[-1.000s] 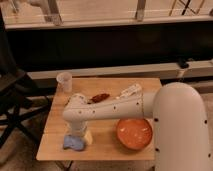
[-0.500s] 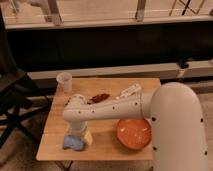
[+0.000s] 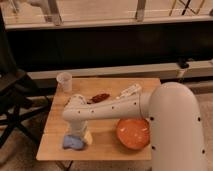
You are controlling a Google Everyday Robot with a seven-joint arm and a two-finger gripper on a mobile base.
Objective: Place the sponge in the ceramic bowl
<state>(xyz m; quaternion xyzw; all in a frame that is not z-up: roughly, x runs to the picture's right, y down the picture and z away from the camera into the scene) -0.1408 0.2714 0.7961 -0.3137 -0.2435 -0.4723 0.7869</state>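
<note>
Change since 0.5 s ago: the robot's large white body has shifted a little left; sponge and dishes sit where they were.
Gripper (image 3: 80, 136): at the end of the white arm (image 3: 112, 106), pointing down at the front left part of the table, directly over and behind the sponge.
Grip state: cannot tell from this view; the wrist housing hides it, and whether it has hold of anything is not visible.
Sponge (image 3: 73, 142): light blue, flat on the wooden table (image 3: 106, 149), close to the front left corner, partly under the gripper. Contact between the two cannot be confirmed.
Ceramic bowl (image 3: 134, 133): orange-red, upright, on the front right part of the table, just beside the robot's large white body (image 3: 177, 127). Nothing visible inside. Well apart from the sponge, with bare tabletop between.
Plastic cup (image 3: 64, 81): translucent, upright, at the back left corner.
Dark oblong object (image 3: 100, 97): lying near the table's middle, behind the arm; what it is cannot be told.
Arm pose: runs from the body at right leftward across the table, then bends down at the wrist.
Chair (image 3: 15, 97): dark, on a star-shaped base, left of the table.
</note>
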